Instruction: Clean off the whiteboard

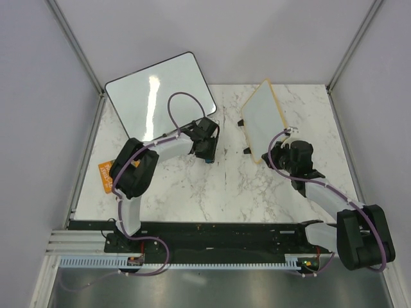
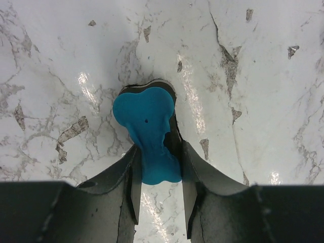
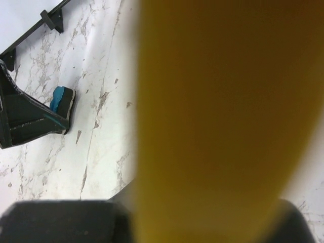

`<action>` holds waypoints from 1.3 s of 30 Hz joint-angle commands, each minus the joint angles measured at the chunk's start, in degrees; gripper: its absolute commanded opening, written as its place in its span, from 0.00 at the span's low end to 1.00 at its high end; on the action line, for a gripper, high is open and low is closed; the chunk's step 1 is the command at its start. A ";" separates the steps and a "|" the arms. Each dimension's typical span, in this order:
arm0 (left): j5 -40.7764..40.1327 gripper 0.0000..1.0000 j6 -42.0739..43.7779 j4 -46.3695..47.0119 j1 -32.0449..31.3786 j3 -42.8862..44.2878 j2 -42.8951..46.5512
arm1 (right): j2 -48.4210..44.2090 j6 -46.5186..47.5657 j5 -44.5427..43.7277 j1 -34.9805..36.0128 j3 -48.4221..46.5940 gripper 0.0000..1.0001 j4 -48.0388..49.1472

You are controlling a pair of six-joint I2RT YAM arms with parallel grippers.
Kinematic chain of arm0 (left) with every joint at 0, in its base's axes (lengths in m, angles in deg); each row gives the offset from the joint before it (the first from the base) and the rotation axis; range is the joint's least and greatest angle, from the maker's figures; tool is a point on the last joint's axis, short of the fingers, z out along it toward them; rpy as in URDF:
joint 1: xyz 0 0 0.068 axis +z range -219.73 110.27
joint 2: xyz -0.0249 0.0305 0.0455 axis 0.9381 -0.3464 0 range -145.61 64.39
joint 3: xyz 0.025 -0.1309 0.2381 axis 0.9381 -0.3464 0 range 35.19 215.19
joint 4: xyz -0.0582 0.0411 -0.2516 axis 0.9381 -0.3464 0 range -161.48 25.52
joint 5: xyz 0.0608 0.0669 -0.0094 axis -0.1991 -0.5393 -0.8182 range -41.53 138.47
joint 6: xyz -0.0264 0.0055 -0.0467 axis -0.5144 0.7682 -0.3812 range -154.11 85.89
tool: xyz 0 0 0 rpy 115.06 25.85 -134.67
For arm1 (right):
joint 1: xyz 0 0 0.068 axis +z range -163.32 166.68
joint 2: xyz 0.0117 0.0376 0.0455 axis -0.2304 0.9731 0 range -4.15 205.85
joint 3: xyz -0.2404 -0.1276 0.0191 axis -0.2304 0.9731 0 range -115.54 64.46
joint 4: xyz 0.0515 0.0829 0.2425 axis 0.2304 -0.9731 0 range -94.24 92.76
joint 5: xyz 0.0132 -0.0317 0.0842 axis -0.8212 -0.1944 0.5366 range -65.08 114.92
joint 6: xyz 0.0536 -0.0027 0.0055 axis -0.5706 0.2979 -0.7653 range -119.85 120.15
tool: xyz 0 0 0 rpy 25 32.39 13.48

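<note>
The small whiteboard (image 1: pixel 262 115) with a pale yellow-wood frame and black clip feet is tilted up off the marble table at the back right. I see no writing on its face from above. My right gripper (image 1: pixel 278 151) is shut on its near edge. In the right wrist view the frame (image 3: pixel 223 121) is a yellow blur that hides the fingers. My left gripper (image 1: pixel 207 153) is shut on a blue eraser (image 2: pixel 147 121) with a black felt base, resting on the table (image 2: pixel 263 101) left of the whiteboard. The eraser also shows in the right wrist view (image 3: pixel 62 100).
A larger black-framed glossy board (image 1: pixel 160 95) leans against the wall at the back left. An orange card (image 1: pixel 104 176) lies at the left edge by the left arm. Grey walls close in the sides and back.
</note>
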 commanded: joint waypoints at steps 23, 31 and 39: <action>-14.86 0.82 5.96 -4.11 -3.68 0.71 4.33 | 0.85 -1.44 -0.49 0.79 0.69 0.64 -9.41; -17.33 0.94 7.19 2.21 -4.30 -2.81 10.65 | -1.25 -0.74 -0.58 0.79 -0.72 0.66 -11.96; -13.20 0.94 10.44 4.24 -4.65 2.28 9.52 | -7.14 -0.65 -0.31 0.79 -3.00 0.68 -17.23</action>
